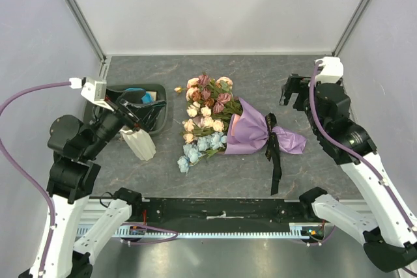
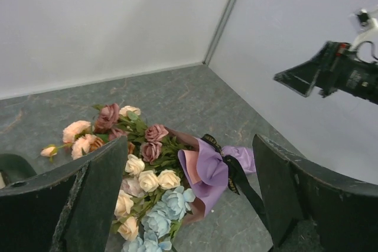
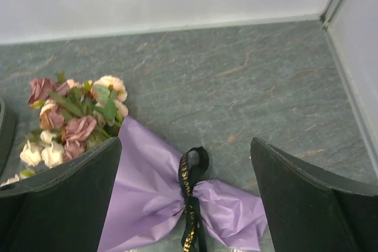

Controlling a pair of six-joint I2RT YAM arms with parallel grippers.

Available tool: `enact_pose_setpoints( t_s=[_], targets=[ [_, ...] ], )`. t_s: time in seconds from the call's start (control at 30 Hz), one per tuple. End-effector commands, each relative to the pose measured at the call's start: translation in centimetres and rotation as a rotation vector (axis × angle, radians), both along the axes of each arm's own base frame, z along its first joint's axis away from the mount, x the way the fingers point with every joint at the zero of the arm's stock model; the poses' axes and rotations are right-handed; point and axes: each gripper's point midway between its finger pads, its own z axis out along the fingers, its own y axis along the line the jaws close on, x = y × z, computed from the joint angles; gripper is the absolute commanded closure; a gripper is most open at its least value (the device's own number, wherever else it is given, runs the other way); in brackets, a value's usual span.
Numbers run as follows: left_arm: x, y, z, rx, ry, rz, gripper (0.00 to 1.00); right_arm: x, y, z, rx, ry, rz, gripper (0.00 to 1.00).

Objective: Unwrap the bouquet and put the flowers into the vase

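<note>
While left gripper (image 1: 139, 112) and right gripper (image 1: 293, 96) gape empty, I log: black ribbon (image 1: 273, 151) knotted; one-sided tug could drag bouquet (image 1: 251, 133) whole.

bouquet (image 1: 251, 131) lying centre, vase (image 1: 140, 142) to its left

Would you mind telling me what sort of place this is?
Probably a robot lab test cell, not a florist's: plain pale walls on metal posts enclose a grey table, a left arm and right arm are bolted at its near edge, and a wrapped bouquet lies between them.
</note>
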Motion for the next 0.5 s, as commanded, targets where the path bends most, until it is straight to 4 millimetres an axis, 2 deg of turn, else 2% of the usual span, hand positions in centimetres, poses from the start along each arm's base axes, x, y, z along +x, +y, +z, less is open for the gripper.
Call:
enact_pose_setpoints(
  t_s=[0.0,0.07,0.1,0.13,0.17,0.2,0.27,0.3,0.33,0.4,0.47],
  targets=[
    [0.1,-2.5,-0.4,0.029,0.037,-0.152,0.07,1.0,2.5,-4.0,0.028,0.110,0.083,0.02],
    [0.2,-3.9,-1.5,0.053,0.076,-0.240,0.08,1.4,3.8,-6.8,0.025,0.188,0.132,0.02],
    [1.1,-4.5,-2.5,0.059,0.121,-0.267,0.09,1.5,4.4,-8.0,0.026,0.219,0.155,0.02],
    [1.0,-5.2,-3.0,0.057,0.148,-0.316,0.10,1.5,5.7,-10.0,0.037,0.277,0.209,0.02],
    [1.3,-5.6,-3.6,0.056,0.176,-0.335,0.11,1.5,6.4,-11.2,0.051,0.308,0.235,0.02],
    [2.5,-6.2,-5.0,0.055,0.232,-0.351,0.12,1.2,6.9,-13.1,0.056,0.356,0.261,0.02],
    [3.4,-7.1,-6.4,0.029,0.313,-0.385,0.16,1.0,8.2,-15.7,0.084,0.430,0.305,0.02],
    [4.0,-7.5,-6.8,0.019,0.326,-0.401,0.18,0.6,8.0,-17.7,0.080,0.477,0.301,0.02],
    [4.7,-8.6,-8.2,0.010,0.384,-0.433,0.21,0.7,7.8,-18.7,0.086,0.499,0.287,0.02],
    [5.2,-10.0,-9.5,0.010,0.419,-0.460,0.23,0.2,7.0,-20.8,0.099,0.542,0.262,0.02],
    [5.7,-12.8,-11.2,0.027,0.458,-0.491,0.24,0.7,4.9,-21.5,0.122,0.541,0.193,0.02]
  ],
)
